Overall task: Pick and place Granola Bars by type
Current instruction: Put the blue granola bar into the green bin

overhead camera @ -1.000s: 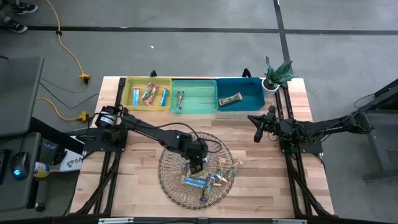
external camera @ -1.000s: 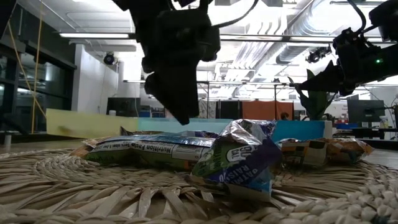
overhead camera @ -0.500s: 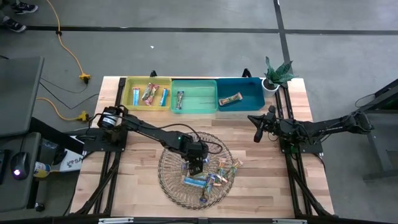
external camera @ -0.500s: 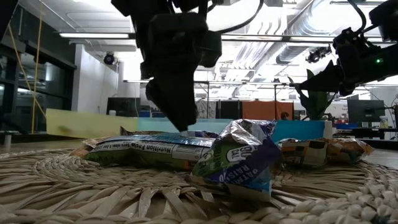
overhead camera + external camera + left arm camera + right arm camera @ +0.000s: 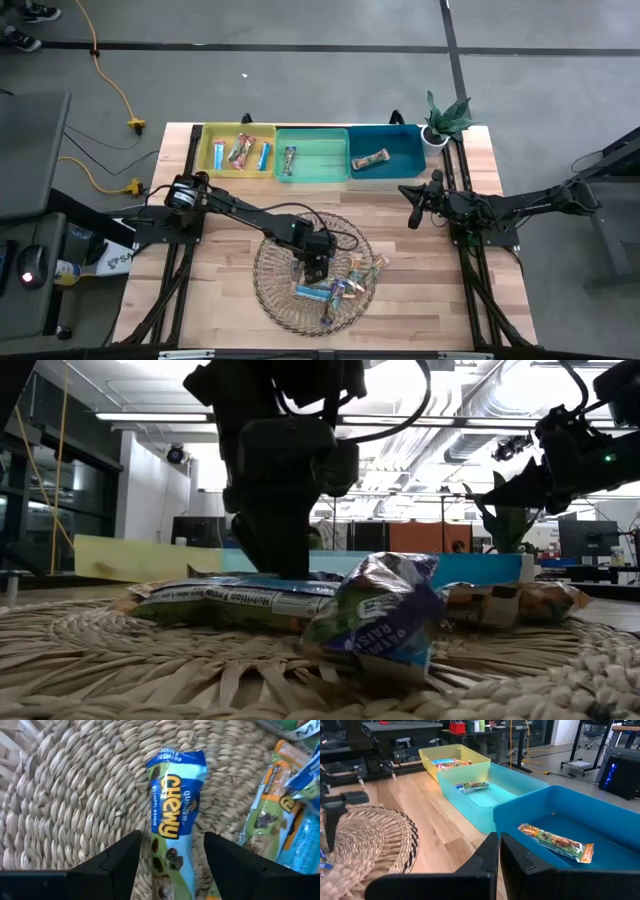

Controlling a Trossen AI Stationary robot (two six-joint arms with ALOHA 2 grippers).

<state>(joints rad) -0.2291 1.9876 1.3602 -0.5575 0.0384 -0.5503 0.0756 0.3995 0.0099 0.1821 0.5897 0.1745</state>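
Observation:
Several granola bars (image 5: 338, 288) in blue, green and orange wrappers lie on a round wicker plate (image 5: 272, 290) near the table's front middle. My left gripper (image 5: 316, 268) points steeply down over the plate and is open. Its fingers stand on either side of a blue "Chewy" bar (image 5: 174, 817) that lies flat on the weave, with a gap on each side. In the low view the left gripper (image 5: 280, 560) reaches down to the bars' level. My right gripper (image 5: 413, 214) waits shut at the table's right side, holding nothing.
Along the far edge stand a yellow bin (image 5: 238, 150) with a few bars, a green bin (image 5: 318, 158) with one bar and a teal bin (image 5: 400, 148) with one orange bar. A small potted plant (image 5: 445, 118) stands at the far right corner.
My left gripper has come down toward the wicker plate, staying open, until its fingers straddle the blue bar.

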